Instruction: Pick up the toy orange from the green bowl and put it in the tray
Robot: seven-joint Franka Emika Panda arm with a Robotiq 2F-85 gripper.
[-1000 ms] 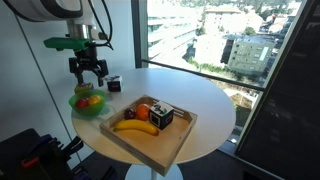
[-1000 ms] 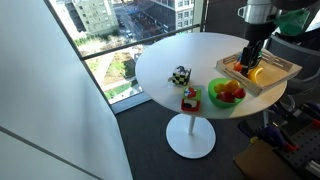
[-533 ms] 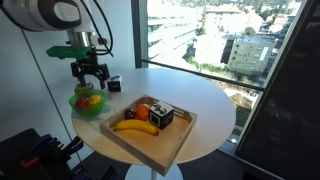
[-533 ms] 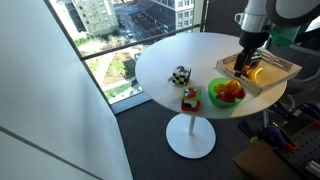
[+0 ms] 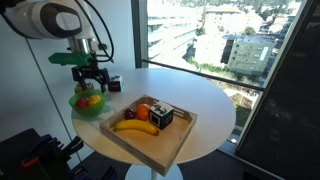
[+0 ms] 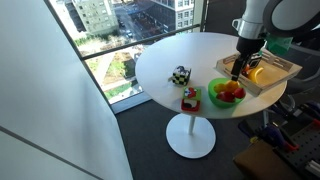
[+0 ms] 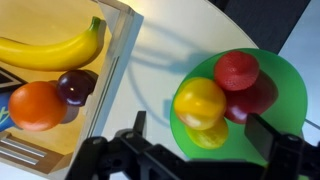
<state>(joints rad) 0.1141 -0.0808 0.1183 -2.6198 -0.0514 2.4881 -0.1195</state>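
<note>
1. Several toy fruits crowd the green bowl [image 7: 288,78]. The yellow-orange toy sits at the side nearest the tray [image 7: 120,60], touching a red fruit [image 7: 238,70] and a darker one [image 7: 260,102], with a smaller yellow piece [image 7: 210,138] partly beneath it.
2. Both fingers [image 7: 268,133] stand wide apart and hold nothing. In the wrist view they straddle the yellow-orange toy, probably so that a straight descent brackets it alone.
3. In both exterior views the arm hangs over the bowl [image 5: 85,110] [image 6: 222,102], near the counter [image 5: 215,100] edge.
4. Because the tray lies just beside the bowl, the carry should be short. A banana [image 7: 50,50], a redder fruit [image 7: 37,105] and a dark plum-like piece [image 7: 75,87] already fill that corner, so bare wood looks the safer drop.
</note>
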